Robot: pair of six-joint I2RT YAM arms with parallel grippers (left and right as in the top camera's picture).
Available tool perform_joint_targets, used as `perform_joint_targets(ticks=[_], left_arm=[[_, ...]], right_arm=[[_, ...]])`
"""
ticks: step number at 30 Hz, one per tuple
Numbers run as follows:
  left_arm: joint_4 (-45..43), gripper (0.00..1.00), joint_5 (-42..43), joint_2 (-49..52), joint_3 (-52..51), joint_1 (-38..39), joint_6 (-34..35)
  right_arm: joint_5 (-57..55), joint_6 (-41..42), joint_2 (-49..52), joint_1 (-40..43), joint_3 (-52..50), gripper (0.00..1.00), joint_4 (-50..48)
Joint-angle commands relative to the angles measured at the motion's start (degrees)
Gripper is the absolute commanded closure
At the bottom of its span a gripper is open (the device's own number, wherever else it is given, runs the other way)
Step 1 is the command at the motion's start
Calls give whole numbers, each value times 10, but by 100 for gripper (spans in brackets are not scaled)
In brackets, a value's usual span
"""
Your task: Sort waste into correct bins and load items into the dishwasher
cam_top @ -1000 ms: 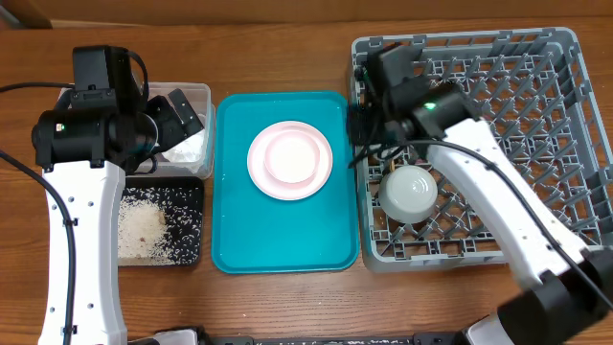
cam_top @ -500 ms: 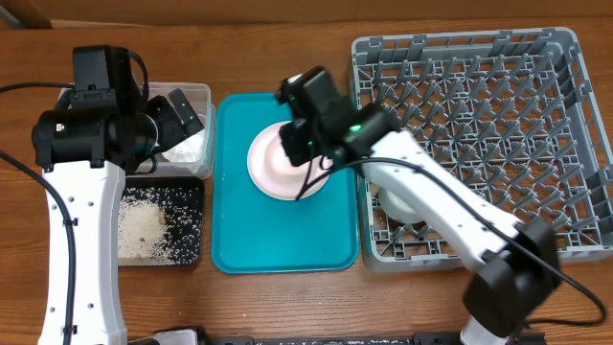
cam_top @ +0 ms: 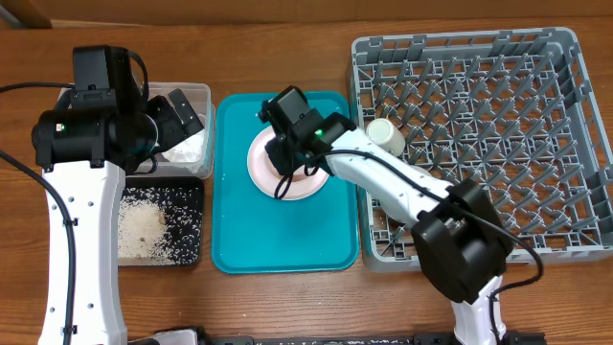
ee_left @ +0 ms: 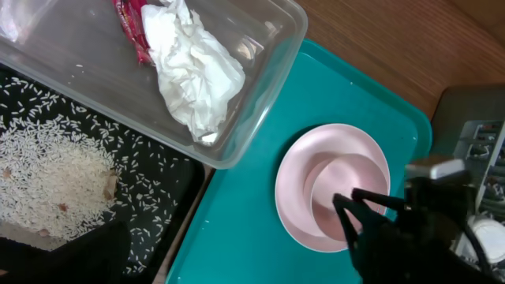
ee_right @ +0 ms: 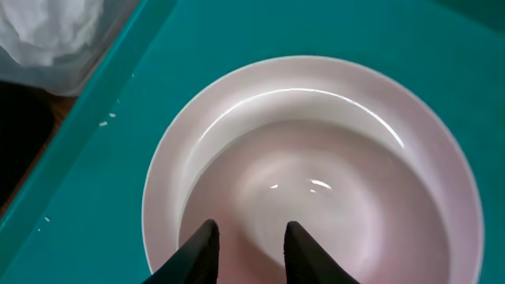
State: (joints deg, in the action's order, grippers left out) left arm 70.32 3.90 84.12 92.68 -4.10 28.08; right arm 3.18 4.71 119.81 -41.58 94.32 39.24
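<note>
Two stacked pale pink dishes (cam_top: 261,165) (ee_left: 331,189) (ee_right: 316,158) sit on the teal tray (cam_top: 235,230). My right gripper (cam_top: 285,158) (ee_right: 251,237) hovers just above the inner dish, fingers a little apart with nothing between them. My left gripper (cam_top: 177,120) hangs wide open over the clear tub (cam_top: 196,96) (ee_left: 260,79), which holds crumpled tissue (ee_left: 197,71) and a red wrapper (ee_left: 130,24). Rice (cam_top: 144,230) (ee_left: 47,173) lies in the black tray (cam_top: 187,196). A cream cup (cam_top: 385,135) stands in the grey dish rack (cam_top: 498,115). The white bowl is mostly hidden under my right arm.
The dish rack fills the right side of the table, its left wall close beside the teal tray. The clear tub and black tray stand against the teal tray's left edge. Bare wooden table shows along the far edge and the front.
My right arm has swung left from the dish rack to above the pink dishes on the teal tray. The cream cup now shows in the rack. The left arm has not moved.
</note>
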Motion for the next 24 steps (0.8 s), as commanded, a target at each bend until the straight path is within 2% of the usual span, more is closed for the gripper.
perform_joint_targets(ticks=[1,16,22,24], left_arm=[[-1,0,2,-5,11,5,-11],[-1,0,2,-5,11,5,-11],[-1,0,2,-5,11,5,-11],[-1,0,2,-5,11,5,-11]], right_arm=[[10,-3,12,-19,-1,70,-11],[9,-3,41,-35,-2,71,-9],[3,-3,41,-35,-2,79,-1],[-6,-3,41,-34,-2,85,5]])
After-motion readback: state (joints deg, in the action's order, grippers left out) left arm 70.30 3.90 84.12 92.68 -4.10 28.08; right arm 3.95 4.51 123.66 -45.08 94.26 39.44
